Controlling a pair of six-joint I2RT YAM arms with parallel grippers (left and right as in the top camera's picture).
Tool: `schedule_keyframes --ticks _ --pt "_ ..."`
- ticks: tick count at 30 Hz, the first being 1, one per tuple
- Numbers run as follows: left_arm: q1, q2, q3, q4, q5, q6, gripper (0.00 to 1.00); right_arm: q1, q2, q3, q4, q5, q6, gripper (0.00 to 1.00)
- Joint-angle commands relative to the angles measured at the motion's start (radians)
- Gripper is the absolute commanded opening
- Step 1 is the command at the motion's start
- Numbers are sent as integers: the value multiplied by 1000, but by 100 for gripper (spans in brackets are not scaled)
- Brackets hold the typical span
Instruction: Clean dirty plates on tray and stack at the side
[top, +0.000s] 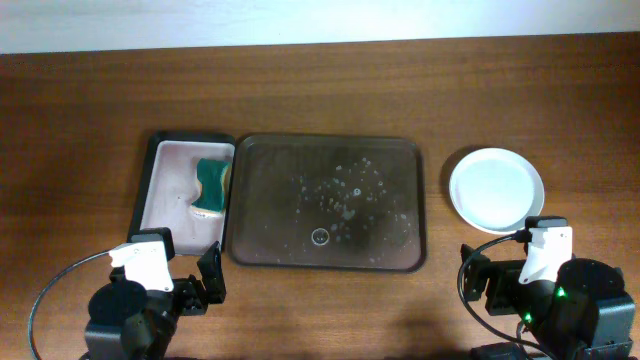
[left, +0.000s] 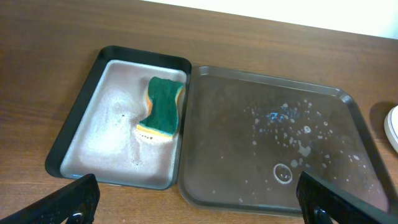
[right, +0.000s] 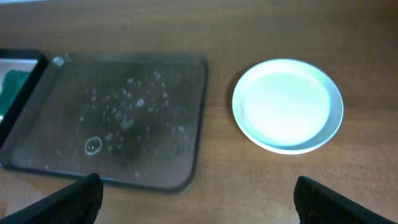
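The dark brown tray (top: 325, 203) lies mid-table with no plate on it, only water drops and suds; it also shows in the left wrist view (left: 273, 143) and the right wrist view (right: 112, 112). Clean white plates (top: 496, 188) sit stacked on the table right of the tray, seen too in the right wrist view (right: 287, 104); how many are stacked I cannot tell. My left gripper (left: 196, 202) is open and empty near the table's front, before the tray's left corner. My right gripper (right: 196, 199) is open and empty, in front of the plates.
A smaller black tray with a pale inside (top: 165, 195) stands left of the brown tray and holds a green and yellow sponge (top: 211, 186), also in the left wrist view (left: 163, 106). Both arm bases sit at the front edge.
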Motion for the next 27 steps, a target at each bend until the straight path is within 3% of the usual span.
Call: schedule_keyframes --ticks 1,5,16,24,27 --pt "2 -6 -10 2 -10 16 100 -3 -30 -10 -2 47 -8 99" --pt "2 -6 -10 2 -10 16 100 -3 -117 -76 124 65 -16 99" --pt "2 -6 -10 2 -11 16 100 -46 -494 -657 858 -49 -15 99" --pt "2 -6 -10 2 -11 16 100 -69 -504 -931 1266 -49 -15 99" --pt "2 -6 -10 2 -10 16 99 -77 -504 -969 1257 -53 -15 99"
